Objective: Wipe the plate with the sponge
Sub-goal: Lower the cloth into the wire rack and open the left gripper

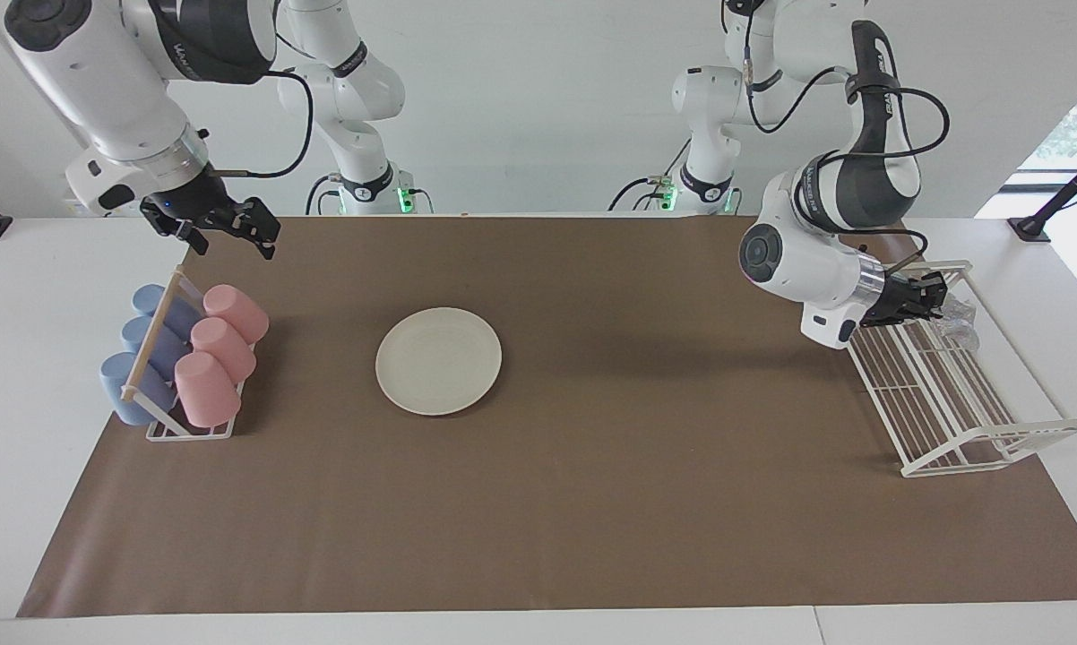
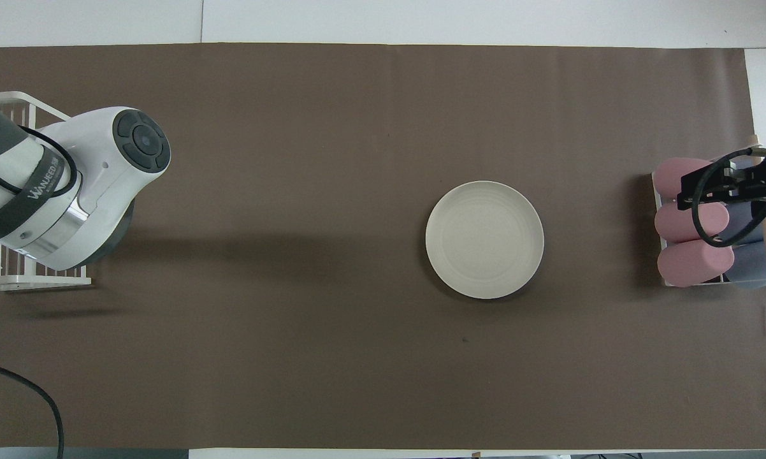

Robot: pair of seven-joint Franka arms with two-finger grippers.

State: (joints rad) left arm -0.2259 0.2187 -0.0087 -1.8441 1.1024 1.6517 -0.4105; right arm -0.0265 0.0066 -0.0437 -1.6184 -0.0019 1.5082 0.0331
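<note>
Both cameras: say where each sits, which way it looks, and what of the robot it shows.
Facing view: high across the table, looking at the robots; both arms show, left hand at the wire rack, right hand raised.
Overhead view: above the robots' end, looking steeply down; left wrist, right hand over the cups.
Shared: plate on brown mat.

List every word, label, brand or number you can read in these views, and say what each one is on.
"WANJEED", white letters on the dark band around the left arm, read in the overhead view; a small mark follows it that is too small to read.
White lettering on the dark band of the right arm in the facing view: too small to read.
Nothing is written on the plate, cups or rack.
</note>
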